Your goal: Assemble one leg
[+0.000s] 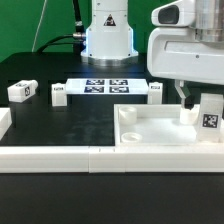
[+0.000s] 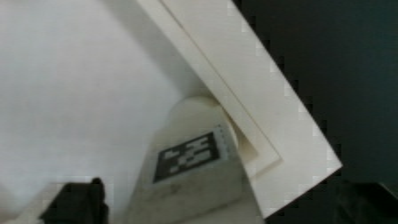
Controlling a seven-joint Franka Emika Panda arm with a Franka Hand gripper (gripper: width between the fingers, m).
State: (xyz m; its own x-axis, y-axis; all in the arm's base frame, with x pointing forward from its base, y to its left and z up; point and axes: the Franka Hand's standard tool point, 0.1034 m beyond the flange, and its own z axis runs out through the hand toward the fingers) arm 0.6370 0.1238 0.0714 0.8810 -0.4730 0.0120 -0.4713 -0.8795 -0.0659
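The black tabletop [image 1: 60,125] carries the big white tray [image 1: 165,128] at the exterior view's right, with the marker board [image 1: 105,86] behind. The tool [image 1: 192,100] hangs over the tray's far right corner, and a leg [image 1: 209,112] stands there just beside its fingers; it is open and does not grip the leg. Three more legs [image 1: 22,91] sit apart, well off.

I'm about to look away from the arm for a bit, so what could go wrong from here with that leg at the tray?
The leg sits right at the tray corner; if misaligned it may catch on the rim. The gripper isn't holding it, so it could tip. Other loose parts lie nearby.
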